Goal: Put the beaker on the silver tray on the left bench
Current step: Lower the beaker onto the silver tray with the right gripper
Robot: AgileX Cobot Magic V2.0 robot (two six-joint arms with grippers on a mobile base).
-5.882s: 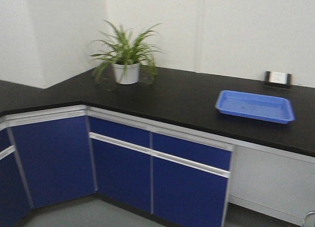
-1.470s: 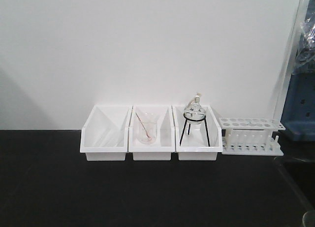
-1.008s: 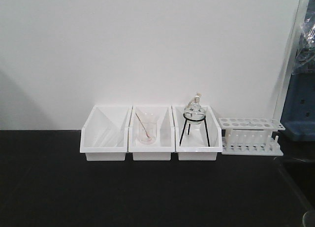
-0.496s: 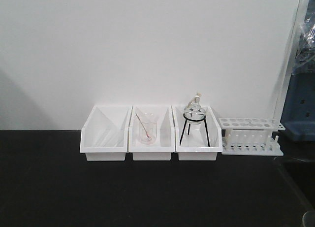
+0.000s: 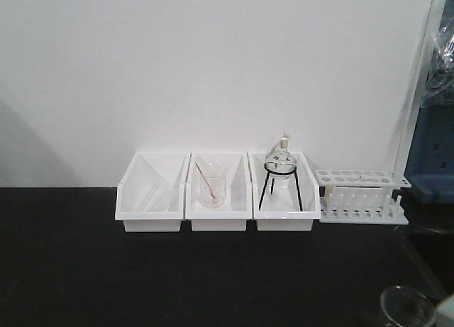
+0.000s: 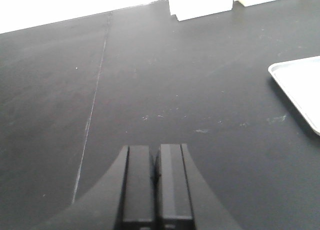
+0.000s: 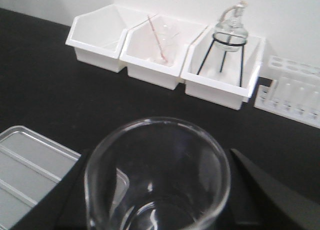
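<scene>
The beaker (image 7: 157, 172), small and clear with a pouring lip, fills the lower middle of the right wrist view. My right gripper (image 7: 157, 192) is shut on it, with a dark finger on each side. The beaker's rim (image 5: 406, 307) also shows at the bottom right of the front view. The silver tray (image 7: 30, 165) lies on the black bench just left of and below the held beaker. A corner of the silver tray (image 6: 300, 85) also shows at the right of the left wrist view. My left gripper (image 6: 155, 160) is shut with nothing in it, above bare bench left of the tray.
Three white bins (image 5: 216, 192) stand in a row against the white wall. The middle one holds a glass beaker with a pink rod (image 5: 211, 189). The right one holds a round flask on a black tripod (image 5: 280, 171). A white test-tube rack (image 5: 362, 196) stands to their right.
The beaker's rim has moved into the bottom right of the front view. About six seconds ago that view faced another bench with a plant and a blue tray.
</scene>
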